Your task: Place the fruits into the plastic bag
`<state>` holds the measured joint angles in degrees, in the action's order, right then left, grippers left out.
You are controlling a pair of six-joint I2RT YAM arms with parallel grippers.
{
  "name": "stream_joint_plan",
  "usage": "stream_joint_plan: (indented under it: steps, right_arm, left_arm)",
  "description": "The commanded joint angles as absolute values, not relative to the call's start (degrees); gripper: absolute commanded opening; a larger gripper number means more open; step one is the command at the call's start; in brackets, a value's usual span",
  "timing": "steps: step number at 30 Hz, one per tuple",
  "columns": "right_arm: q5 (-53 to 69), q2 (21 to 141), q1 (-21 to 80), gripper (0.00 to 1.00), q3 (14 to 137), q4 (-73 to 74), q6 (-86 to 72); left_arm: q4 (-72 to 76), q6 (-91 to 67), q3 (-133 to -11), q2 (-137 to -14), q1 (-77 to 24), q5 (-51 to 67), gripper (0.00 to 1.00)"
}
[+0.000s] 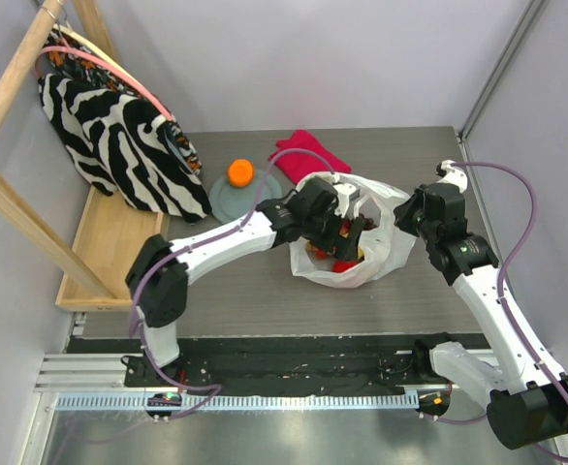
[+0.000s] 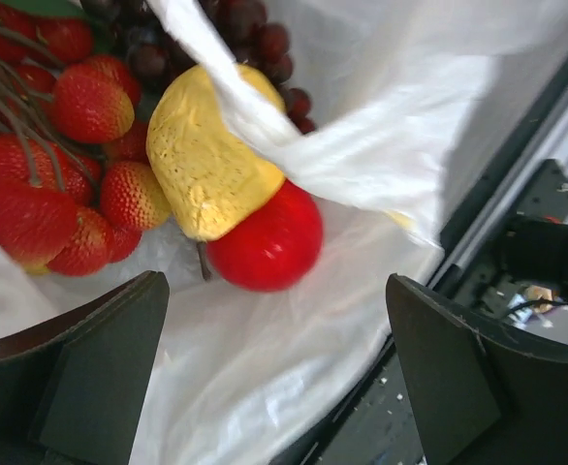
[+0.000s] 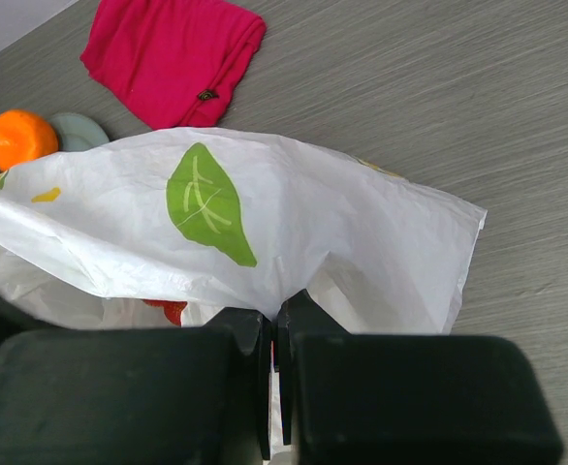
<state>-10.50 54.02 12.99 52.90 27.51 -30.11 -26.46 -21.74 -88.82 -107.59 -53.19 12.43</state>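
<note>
The plastic bag (image 1: 386, 254) lies mid-table, white with green leaf prints (image 3: 294, 213). My left gripper (image 1: 345, 231) is down in its mouth and stands open (image 2: 274, 378), holding nothing. Just beyond its fingers, inside the bag (image 2: 381, 107), lie a red apple (image 2: 265, 242), a yellow fruit (image 2: 202, 165), a cluster of small red-yellow fruits (image 2: 71, 174) and dark grapes (image 2: 255, 44). My right gripper (image 1: 407, 215) is shut on the bag's right edge (image 3: 276, 310), holding it up. An orange (image 1: 240, 171) sits outside the bag, on the grey-green plate (image 1: 218, 201), and also shows in the right wrist view (image 3: 20, 138).
A crimson cloth (image 1: 310, 152) lies behind the bag, beside the plate (image 3: 80, 131). A zebra-striped garment hangs from a wooden rack (image 1: 13, 87) at the far left, over a wooden tray (image 1: 110, 242). A black rail runs along the table's near edge.
</note>
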Motion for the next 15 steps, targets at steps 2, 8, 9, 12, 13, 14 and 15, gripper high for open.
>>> stream_joint_plan:
  steps: [2, 8, 9, 12, 13, 14, 15]
  right_arm:
    - [-11.9, 53.4, 12.9, 0.01, 54.1, 25.9, -29.7]
    - [-11.8, 53.1, 12.9, 0.01, 53.9, 26.0, -29.8]
    - [-11.9, 53.1, 12.9, 0.01, 53.9, 26.0, -29.8]
    - [-12.2, 52.9, 12.9, 0.01, 53.9, 26.0, -29.8]
    - [-12.2, 52.8, 13.0, 0.01, 53.9, 25.9, -29.8]
    - [-12.4, 52.6, 12.9, 0.01, 53.8, 26.0, -29.8]
    - [-12.3, 52.6, 12.9, 0.01, 53.7, 26.0, -29.8]
  left_arm:
    - [-21.0, -19.9, -85.1, -97.2, -53.2, 13.3, 1.00]
    - [-17.5, -19.1, -83.3, -91.0, -51.6, 15.5, 1.00]
    - [-16.4, -19.2, -82.8, -90.2, -50.5, 15.6, 1.00]
    - [-16.1, -18.6, -82.5, -87.9, -47.9, 13.6, 1.00]
    - [-16.3, -18.6, -82.5, -87.5, -46.9, 12.6, 1.00]
    - [-16.5, -18.8, -82.5, -86.6, -45.0, 11.4, 1.00]
    - [-16.9, -19.0, -82.8, -86.3, -44.0, 8.9, 1.00]
